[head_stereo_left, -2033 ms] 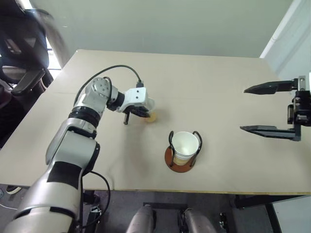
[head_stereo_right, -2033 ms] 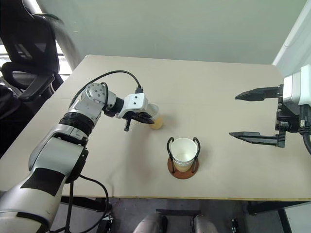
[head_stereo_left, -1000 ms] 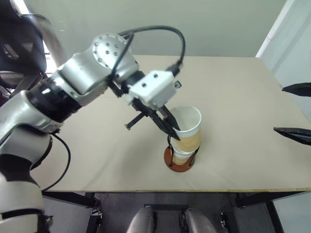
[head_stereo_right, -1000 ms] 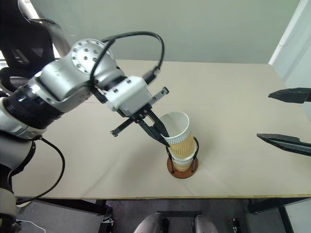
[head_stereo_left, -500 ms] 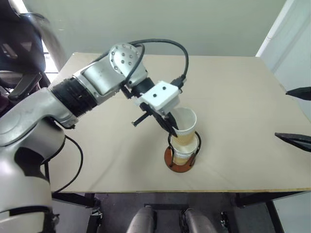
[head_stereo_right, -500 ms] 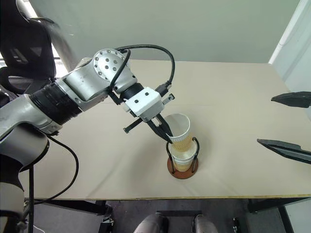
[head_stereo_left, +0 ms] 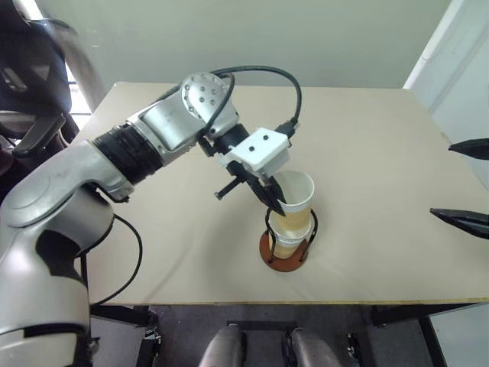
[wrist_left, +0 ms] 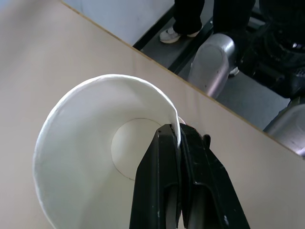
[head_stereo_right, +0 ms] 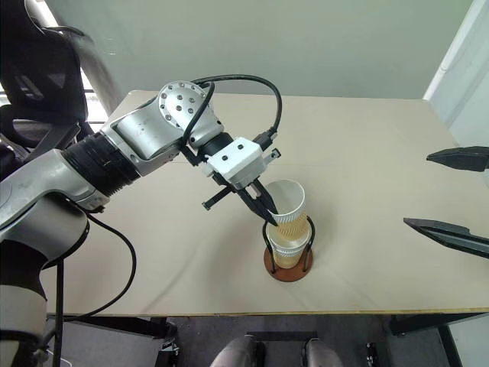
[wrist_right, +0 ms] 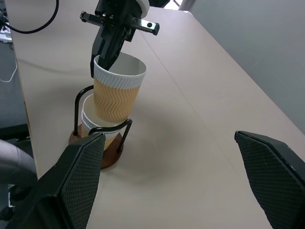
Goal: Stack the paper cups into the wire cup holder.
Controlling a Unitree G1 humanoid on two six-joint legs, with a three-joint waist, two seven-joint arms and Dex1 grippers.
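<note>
Your left end effector (head_stereo_right: pixel 267 213) pinching rim of top paper cup (head_stereo_right: pixel 287 205), nested in wire cup holder (head_stereo_right: pixel 288 260) below it, right end effector (head_stereo_right: pixel 457 195) wide open, empty

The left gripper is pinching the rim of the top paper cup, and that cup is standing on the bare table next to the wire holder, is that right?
Not quite. The left gripper does pinch the top paper cup by its rim, but the right wrist view shows that cup sitting in the cup already inside the wire holder, not on the table.
</note>
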